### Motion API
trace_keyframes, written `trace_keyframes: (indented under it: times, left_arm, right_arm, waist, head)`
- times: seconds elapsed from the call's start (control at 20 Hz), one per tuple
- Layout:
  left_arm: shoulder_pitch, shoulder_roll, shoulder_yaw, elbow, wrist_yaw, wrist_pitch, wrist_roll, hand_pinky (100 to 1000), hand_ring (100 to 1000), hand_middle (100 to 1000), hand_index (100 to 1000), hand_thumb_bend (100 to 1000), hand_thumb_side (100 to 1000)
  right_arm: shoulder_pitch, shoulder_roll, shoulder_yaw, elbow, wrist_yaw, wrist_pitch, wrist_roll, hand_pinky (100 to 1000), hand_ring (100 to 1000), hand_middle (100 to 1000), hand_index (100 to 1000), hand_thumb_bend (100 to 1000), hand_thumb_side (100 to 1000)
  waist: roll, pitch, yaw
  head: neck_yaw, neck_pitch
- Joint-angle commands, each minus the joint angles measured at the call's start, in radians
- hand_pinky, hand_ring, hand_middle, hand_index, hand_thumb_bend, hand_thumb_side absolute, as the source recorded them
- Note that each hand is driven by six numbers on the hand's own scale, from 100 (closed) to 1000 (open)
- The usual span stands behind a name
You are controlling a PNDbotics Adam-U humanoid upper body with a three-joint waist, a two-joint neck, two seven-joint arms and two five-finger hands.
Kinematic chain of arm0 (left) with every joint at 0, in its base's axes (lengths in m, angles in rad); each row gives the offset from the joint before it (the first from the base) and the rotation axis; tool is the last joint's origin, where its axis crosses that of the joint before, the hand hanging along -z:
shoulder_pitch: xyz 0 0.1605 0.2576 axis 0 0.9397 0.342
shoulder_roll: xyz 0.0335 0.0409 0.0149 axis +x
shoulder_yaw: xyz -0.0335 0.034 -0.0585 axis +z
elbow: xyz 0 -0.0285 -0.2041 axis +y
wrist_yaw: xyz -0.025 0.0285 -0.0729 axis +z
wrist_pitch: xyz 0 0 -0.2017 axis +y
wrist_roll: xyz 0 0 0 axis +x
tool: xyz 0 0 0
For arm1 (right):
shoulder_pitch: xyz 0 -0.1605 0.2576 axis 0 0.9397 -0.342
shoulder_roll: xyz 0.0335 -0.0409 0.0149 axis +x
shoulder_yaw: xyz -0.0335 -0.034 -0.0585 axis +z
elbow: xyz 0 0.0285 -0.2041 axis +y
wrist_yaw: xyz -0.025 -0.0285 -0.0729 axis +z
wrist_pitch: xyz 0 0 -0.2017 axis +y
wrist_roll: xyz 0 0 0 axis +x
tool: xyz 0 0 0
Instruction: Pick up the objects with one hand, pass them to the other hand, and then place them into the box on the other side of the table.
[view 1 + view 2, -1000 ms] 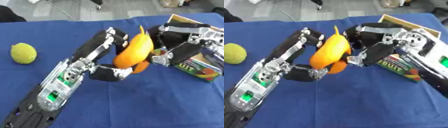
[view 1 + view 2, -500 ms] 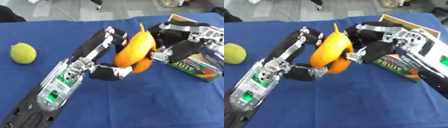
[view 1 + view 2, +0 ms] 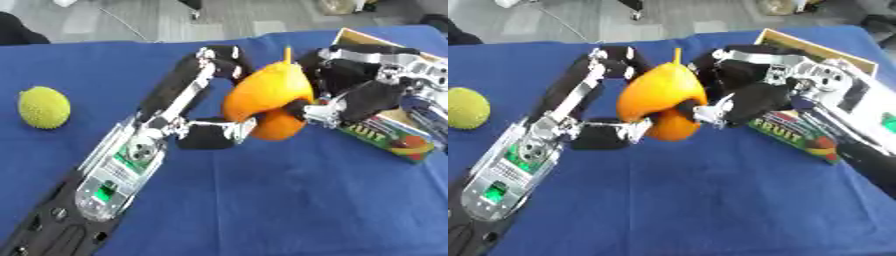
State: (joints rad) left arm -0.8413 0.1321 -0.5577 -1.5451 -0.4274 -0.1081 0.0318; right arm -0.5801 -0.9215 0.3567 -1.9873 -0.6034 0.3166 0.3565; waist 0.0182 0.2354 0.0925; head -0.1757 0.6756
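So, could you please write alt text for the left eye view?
Both robot hands, left hand and right hand, hold an orange pear-shaped fruit above a blue table. A yellow-green bumpy fruit lies far left; a fruit-printed box stands right.

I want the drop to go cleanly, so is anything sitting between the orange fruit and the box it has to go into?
Nothing visible on the table does. The orange fruit is held between the left hand and the right hand, and the box lies just beyond it; only the right hand itself is in between.
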Motion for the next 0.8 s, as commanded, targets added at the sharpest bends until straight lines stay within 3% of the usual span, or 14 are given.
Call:
trace_keyframes:
  times: [0.05,0.3,0.5,0.65,0.8]
  left_arm:
    - [-0.011,0.001,0.015,-0.004,-0.024,0.028,0.028,763,760,683,741,714,382]
    - [-0.011,0.0,0.012,-0.003,-0.039,0.045,0.06,786,785,705,760,774,466]
    - [-0.01,0.003,0.009,-0.014,-0.029,0.038,0.08,801,800,715,771,925,663]
    - [-0.009,0.007,0.009,-0.024,-0.021,0.03,0.097,810,810,719,776,1000,696]
    - [-0.004,0.013,0.01,-0.029,-0.016,0.026,0.113,814,819,726,782,1000,706]
  right_arm:
    - [-0.01,-0.033,-0.018,-0.013,-0.006,-0.006,0.005,568,747,467,469,175,100]
    - [-0.008,-0.037,-0.022,-0.013,-0.005,-0.008,0.003,565,745,464,465,184,100]
    - [-0.004,-0.042,-0.026,-0.013,-0.002,-0.009,-0.01,563,743,461,463,196,100]
    - [0.001,-0.047,-0.031,-0.013,-0.001,-0.008,-0.023,559,741,458,460,208,100]
    - [0.006,-0.052,-0.036,-0.013,0.0,-0.007,-0.035,556,739,455,457,218,100]
  waist:
    - [-0.012,-0.011,-0.002]
    - [-0.011,-0.011,-0.004]
    - [-0.011,-0.011,-0.004]
    - [-0.011,-0.011,-0.004]
    - [-0.01,-0.011,-0.004]
  head:
    - [-0.002,-0.005]
    - [-0.002,-0.004]
    - [-0.004,-0.005]
    - [-0.006,-0.007]
    - [-0.009,-0.007]
